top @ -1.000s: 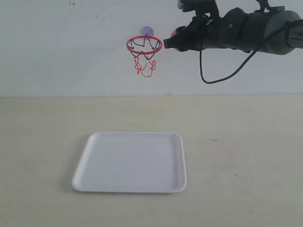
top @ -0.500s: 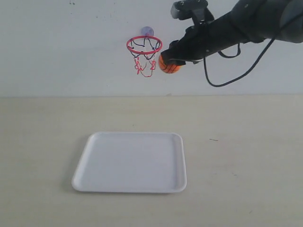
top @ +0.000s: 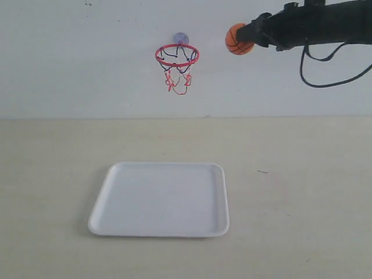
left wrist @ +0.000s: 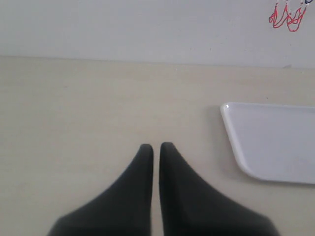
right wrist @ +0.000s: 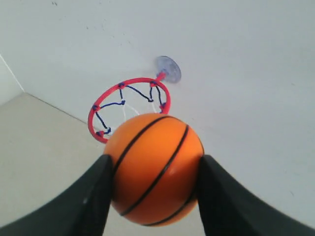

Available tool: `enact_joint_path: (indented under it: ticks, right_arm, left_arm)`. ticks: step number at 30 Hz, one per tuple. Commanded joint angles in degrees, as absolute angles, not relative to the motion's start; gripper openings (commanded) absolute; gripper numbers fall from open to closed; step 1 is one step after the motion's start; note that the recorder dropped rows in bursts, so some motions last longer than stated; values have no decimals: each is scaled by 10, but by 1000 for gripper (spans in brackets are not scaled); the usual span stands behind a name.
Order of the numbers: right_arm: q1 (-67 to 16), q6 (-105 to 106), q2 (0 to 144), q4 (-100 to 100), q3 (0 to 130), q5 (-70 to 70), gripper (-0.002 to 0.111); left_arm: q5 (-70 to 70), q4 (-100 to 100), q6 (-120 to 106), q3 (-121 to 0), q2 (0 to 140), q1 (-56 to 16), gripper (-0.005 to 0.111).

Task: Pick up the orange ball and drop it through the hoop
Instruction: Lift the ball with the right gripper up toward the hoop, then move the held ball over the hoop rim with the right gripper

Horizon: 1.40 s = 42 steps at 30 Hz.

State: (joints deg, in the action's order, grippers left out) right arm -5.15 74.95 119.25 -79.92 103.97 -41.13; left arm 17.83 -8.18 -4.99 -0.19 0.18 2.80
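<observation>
ball (right wrist: pixel 155 169) looks light, smooth, round; right gripper (right wrist: pixel 153 189) jaws clamp its sides; left gripper (left wrist: pixel 156 148) jaws together, empty.

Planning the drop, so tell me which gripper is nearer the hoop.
Right. The right gripper holds the orange ball slightly above the hoop, off to one side. The left gripper is over the table well away from the white tray, lower down.

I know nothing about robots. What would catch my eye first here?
An orange ball clamped in the right gripper, high by the wall, right of and slightly above the hoop. Below, a white tray lies on the table; the left gripper is shut, well away from it.
</observation>
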Motion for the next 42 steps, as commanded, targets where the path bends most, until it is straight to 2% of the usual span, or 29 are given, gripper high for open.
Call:
enact_joint_path:
  ticks: [1, 2, 4, 14, 24, 27, 33, 34, 36, 42]
  right_arm:
    - [-116, 843, 1211, -840, 1057, -318, 0]
    - [-144, 861, 1223, -857, 1076, -270, 0]
    - [-161, 880, 1250, -868, 1123, -284, 0]
    - [-165, 844, 1397, -880, 1322, -299, 0]
    - [-166, 840, 1406, -881, 1326, -300, 1]
    - [-166, 837, 1406, -881, 1326, -301, 11]
    - [-166, 805, 1406, -881, 1326, -297, 52]
    - [-166, 804, 1406, -881, 1326, -296, 56]
    - [-166, 795, 1406, -881, 1326, -296, 61]
    - [-166, 764, 1406, -880, 1326, -297, 60]
  left_arm:
    - [174, -85, -46, 0, 0, 29, 4]
    - [174, -85, -46, 0, 0, 29, 4]
    - [174, -85, -46, 0, 0, 29, 4]
    - [174, -85, -46, 0, 0, 29, 4]
    - [174, -85, -46, 0, 0, 29, 4]
    - [174, -85, -46, 0, 0, 29, 4]
    - [174, -85, -46, 0, 0, 29, 4]
    - [174, -85, -46, 0, 0, 29, 4]
    - [174, -85, -46, 0, 0, 29, 4]
    - [174, -85, -46, 0, 0, 29, 4]
